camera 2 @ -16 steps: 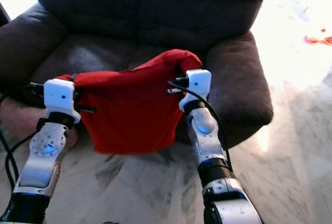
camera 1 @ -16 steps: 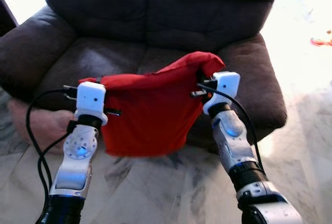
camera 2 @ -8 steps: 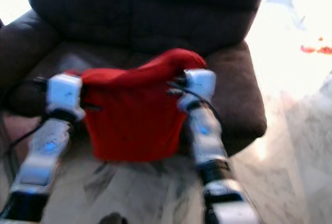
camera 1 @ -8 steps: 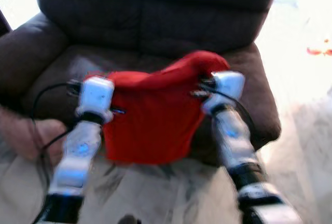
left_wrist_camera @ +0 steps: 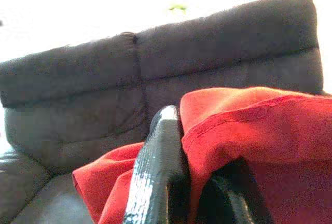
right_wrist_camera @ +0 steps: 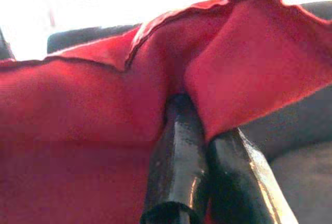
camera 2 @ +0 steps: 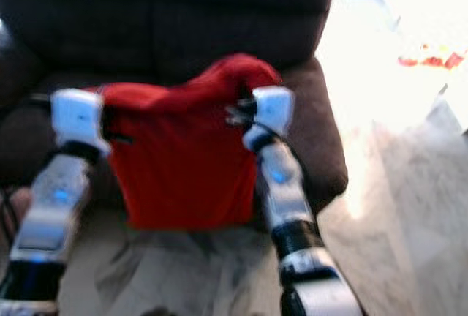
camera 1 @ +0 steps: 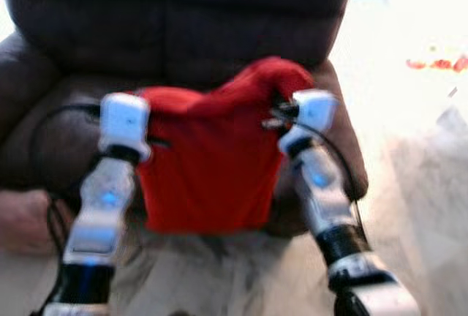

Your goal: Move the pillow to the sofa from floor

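Note:
A red pillow (camera 1: 208, 162) hangs in the air between my two arms, in front of the seat of a dark brown sofa (camera 1: 183, 31). My left gripper (camera 1: 150, 122) is shut on the pillow's left upper edge; in the left wrist view red cloth is pinched between its fingers (left_wrist_camera: 162, 146). On the right upper corner my right gripper (camera 1: 281, 115) is shut too, with the cloth bunched up around its fingers (right_wrist_camera: 179, 146). The pillow's lower edge hangs level with the sofa's front, above the floor. Both eye views are blurred.
The sofa's armrests (camera 1: 344, 140) stand on either side of the seat. Pale marble floor (camera 1: 417, 199) lies to the right, with a small red-orange thing (camera 1: 439, 64) far off on it. A blurred pinkish shape (camera 1: 18, 217) sits low at the left.
The whole picture has shifted and blurred, so the camera has moved; the sofa now sits further left in view. Both grippers still hold the pillow the same way.

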You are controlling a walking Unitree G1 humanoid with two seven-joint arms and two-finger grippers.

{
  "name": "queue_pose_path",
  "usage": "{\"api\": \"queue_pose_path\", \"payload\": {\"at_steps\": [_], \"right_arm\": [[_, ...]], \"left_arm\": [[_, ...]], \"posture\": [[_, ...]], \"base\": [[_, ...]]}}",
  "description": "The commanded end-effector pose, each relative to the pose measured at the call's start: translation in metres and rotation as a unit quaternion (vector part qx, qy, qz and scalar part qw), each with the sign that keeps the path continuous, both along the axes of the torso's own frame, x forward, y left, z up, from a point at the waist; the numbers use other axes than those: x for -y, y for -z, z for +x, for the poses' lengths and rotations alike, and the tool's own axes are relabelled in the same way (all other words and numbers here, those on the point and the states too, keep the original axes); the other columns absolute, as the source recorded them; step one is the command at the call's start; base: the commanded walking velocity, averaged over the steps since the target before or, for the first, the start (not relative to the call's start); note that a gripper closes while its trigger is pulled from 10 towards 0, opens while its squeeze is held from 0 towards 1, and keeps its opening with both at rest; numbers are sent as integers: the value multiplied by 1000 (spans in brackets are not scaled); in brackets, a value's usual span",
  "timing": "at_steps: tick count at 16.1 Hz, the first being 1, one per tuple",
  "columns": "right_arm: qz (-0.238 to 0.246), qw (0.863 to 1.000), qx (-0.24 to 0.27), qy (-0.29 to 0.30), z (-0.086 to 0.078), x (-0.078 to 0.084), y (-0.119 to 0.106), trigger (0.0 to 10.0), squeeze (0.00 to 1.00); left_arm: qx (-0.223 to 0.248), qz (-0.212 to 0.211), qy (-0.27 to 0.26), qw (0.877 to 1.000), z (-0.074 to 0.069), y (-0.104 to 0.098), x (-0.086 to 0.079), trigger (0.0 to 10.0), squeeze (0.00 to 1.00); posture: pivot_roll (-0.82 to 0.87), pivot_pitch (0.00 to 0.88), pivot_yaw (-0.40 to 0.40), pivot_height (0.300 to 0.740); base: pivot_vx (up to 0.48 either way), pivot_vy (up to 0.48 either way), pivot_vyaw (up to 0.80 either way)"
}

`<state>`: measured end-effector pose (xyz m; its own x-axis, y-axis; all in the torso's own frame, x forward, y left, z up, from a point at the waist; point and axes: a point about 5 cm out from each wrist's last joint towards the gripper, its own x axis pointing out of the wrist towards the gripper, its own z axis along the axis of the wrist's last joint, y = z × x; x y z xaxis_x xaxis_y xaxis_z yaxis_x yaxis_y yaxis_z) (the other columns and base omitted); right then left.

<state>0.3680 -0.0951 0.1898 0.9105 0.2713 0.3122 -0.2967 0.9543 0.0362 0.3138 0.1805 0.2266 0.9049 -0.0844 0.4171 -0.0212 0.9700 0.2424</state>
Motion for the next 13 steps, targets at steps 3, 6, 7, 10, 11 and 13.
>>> {"api": "queue_pose_path", "payload": {"at_steps": [3,6,7,10,11,13], "right_arm": [[3,999,31,7,0,6,-15,10000,0],[3,999,36,4,-1,4,-19,10000,0],[4,999,43,3,0,3,-24,10000,0],[5,998,68,6,2,2,-43,10000,0],[8,997,80,6,2,2,-51,10000,0],[22,993,114,5,1,1,-76,10000,0]], "left_arm": [[93,-9,15,995,-2,-46,4,10000,0],[91,-15,17,996,0,-48,5,10000,0],[94,-13,17,995,0,-50,5,10000,0],[110,-17,15,994,2,-62,2,10000,0],[114,-16,13,993,3,-65,1,10000,0],[134,-10,17,991,3,-79,2,10000,0]], "posture": [[131,114,-34,740],[130,107,-30,740],[131,107,-30,740],[134,106,-32,740],[134,106,-32,740],[134,106,-32,740]], "base": [[260,0,0],[262,0,0],[270,0,0],[273,0,0],[274,0,0],[276,0,0]]}}
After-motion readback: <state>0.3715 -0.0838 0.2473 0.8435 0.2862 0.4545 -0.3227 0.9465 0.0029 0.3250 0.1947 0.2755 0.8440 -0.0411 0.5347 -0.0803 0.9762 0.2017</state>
